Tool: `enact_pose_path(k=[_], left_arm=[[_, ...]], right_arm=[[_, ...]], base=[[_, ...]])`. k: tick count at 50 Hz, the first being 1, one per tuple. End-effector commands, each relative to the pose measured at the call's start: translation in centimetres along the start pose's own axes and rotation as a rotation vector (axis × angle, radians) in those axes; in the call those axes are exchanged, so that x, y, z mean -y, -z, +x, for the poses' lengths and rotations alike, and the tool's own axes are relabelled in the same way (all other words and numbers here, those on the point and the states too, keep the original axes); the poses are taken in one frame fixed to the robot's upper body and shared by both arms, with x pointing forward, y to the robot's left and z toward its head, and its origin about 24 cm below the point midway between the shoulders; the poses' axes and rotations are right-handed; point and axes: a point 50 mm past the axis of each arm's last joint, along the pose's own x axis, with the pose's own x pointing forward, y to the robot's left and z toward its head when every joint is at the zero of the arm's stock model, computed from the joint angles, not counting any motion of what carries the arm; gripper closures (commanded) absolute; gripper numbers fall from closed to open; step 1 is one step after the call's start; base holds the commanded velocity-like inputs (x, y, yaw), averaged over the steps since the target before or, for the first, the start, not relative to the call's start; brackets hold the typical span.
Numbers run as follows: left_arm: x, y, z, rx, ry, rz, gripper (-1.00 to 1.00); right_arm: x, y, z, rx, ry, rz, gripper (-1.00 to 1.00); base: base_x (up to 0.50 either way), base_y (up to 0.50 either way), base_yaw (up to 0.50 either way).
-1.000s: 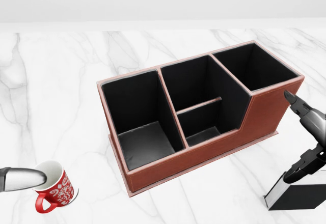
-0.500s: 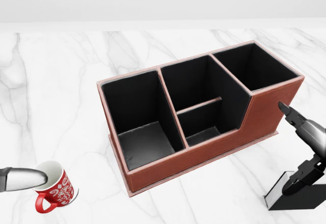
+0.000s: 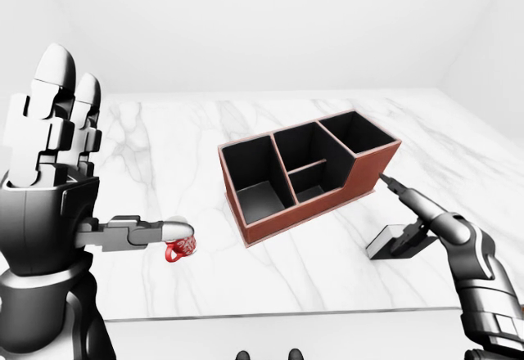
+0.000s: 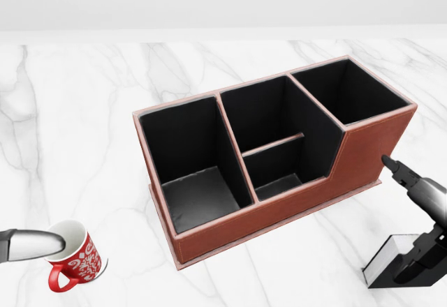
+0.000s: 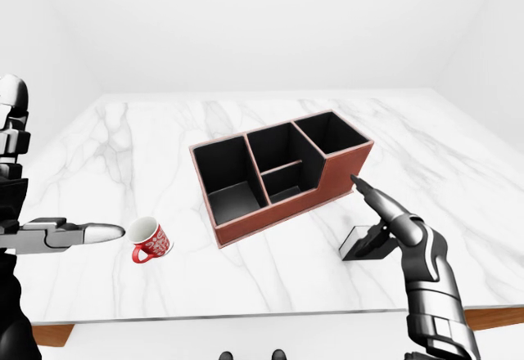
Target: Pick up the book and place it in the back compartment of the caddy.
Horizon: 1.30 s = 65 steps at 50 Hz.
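In the head view the book (image 4: 412, 272) is cut off by the right edge and partly covered by the right hand (image 4: 419, 213), which itself runs off the right edge, so whether its lower fingers touch the book cannot be told. The left hand (image 4: 31, 244) shows there only as a fingertip at the left edge. In the left-eye view that finger hides most of the mug (image 3: 182, 247). The caddy (image 5: 278, 176) walls hide parts of its compartment floors.
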Motion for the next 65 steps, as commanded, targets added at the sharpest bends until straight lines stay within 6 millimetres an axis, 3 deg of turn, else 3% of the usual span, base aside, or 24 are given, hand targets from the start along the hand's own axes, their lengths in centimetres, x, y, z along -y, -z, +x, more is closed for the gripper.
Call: enact_pose_path(k=[1,24,65], left_arm=[[0.0,0.2,0.0,-0.006,0.0,-0.002,-0.95],[0.0,0.0,0.0,-0.002,0.001,0.001,-0.95],[0.0,0.0,0.0,-0.001,0.001,0.004,-0.94]], right_arm=[[0.0,0.3,-0.3,-0.013,-0.018,-0.009,-1.0],[0.8,1.5,0.1,-0.095,0.024,-0.063,-1.0],[0.4,2.8,0.1,-0.176,0.034,-0.148,-1.0]], base=[[0.0,0.0,0.0],[0.0,0.0,0.0],[0.0,0.0,0.0]])
